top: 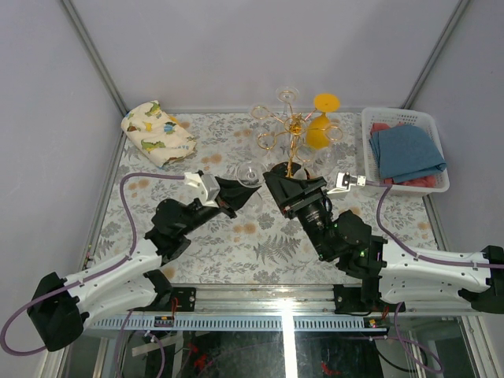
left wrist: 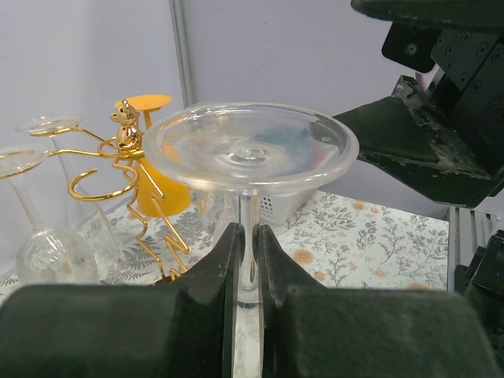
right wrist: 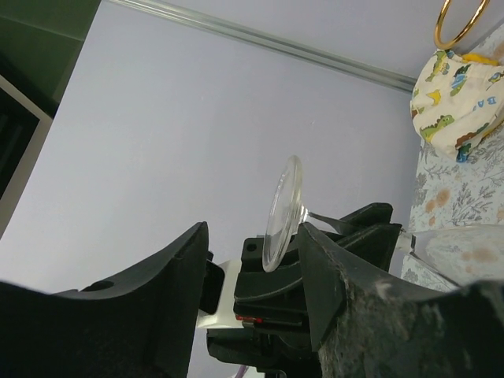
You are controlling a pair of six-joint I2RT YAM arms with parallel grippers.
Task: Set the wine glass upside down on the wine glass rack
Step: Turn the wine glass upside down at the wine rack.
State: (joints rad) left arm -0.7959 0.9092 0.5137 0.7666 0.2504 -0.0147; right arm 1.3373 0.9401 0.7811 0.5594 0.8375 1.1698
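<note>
left wrist view: the left gripper (left wrist: 248, 244) pinches the stem of the wine glass (left wrist: 252, 150), foot up, ready for the wine glass rack (left wrist: 126, 135) nearby; the right gripper (right wrist: 252, 236) stands parted, clear of it.

A clear wine glass (left wrist: 252, 150) is pinched by its stem in the closed left claw (left wrist: 247, 236), its flat round foot standing above the fingers, over the middle of the bench (top: 260, 244). Just beyond it stands the wine glass rack (top: 293, 130), upright gold wire with looped arms, other glasses (top: 287, 96) hanging foot-up from it.
</note>
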